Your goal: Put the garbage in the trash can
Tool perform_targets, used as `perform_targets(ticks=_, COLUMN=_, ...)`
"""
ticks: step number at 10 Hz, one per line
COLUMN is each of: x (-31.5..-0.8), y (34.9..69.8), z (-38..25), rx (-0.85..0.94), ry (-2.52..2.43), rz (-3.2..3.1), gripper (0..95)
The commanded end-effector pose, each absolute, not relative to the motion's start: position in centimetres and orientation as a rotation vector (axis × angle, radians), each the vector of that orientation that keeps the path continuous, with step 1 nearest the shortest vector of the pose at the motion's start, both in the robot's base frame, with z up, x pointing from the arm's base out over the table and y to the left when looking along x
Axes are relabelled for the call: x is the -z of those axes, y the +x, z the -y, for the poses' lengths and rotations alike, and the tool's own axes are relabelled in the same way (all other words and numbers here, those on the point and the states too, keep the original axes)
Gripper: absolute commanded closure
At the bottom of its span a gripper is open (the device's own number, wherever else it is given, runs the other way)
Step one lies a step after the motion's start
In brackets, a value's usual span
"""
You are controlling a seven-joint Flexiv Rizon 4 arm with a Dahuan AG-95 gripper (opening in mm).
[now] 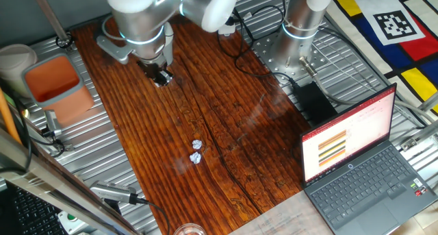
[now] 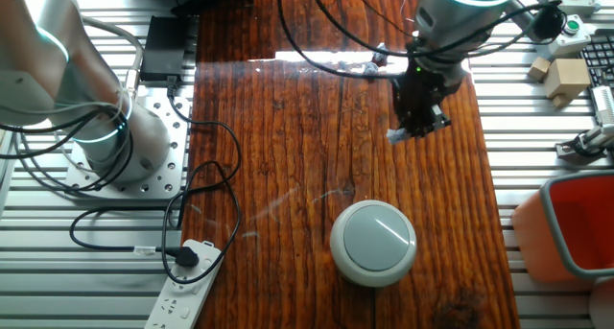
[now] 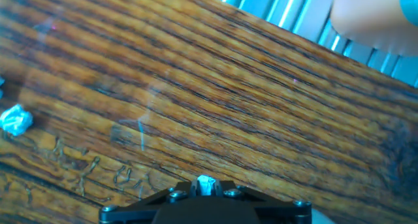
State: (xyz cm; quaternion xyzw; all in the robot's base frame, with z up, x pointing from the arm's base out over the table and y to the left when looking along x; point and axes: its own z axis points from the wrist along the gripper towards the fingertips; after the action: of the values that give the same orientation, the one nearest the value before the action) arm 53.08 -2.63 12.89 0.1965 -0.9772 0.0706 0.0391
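My gripper (image 1: pixel 161 78) is shut on one small bluish-white paper wad (image 3: pixel 206 183), which is pinched between the fingertips and held above the wooden table. It also shows at the fingertips in the other fixed view (image 2: pixel 397 135). Two more wads (image 1: pixel 196 151) lie close together on the wood, nearer the laptop end; one shows at the left of the hand view (image 3: pixel 16 119). The trash can (image 2: pixel 373 243), a light-grey round cup, stands on the wood beyond the gripper, apart from it. In one fixed view the arm hides most of it (image 1: pixel 111 47).
A rectangular bin with an orange inside (image 1: pixel 53 84) and a pale round tub (image 1: pixel 15 59) stand off the table's edge. An open laptop (image 1: pixel 356 159), a second arm's base (image 1: pixel 301 26), cables and a power strip (image 2: pixel 187 291) lie around the wood.
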Motion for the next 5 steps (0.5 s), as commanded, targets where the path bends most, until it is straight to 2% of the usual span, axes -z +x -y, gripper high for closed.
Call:
perform_targets(ticks=1, x=-14.1, y=53.2, z=4.7, rx=-0.199, ry=0.757, rz=2.946, gripper=95.0)
perform_targets(ticks=2, x=-15.8, y=53.4, z=7.8, rx=-0.194, ry=0.819, rz=2.923, gripper=95.0)
perform_targets(ticks=5, x=-17.9, y=52.6, z=13.7, rx=-0.187, ry=0.915, rz=2.877, gripper=95.0)
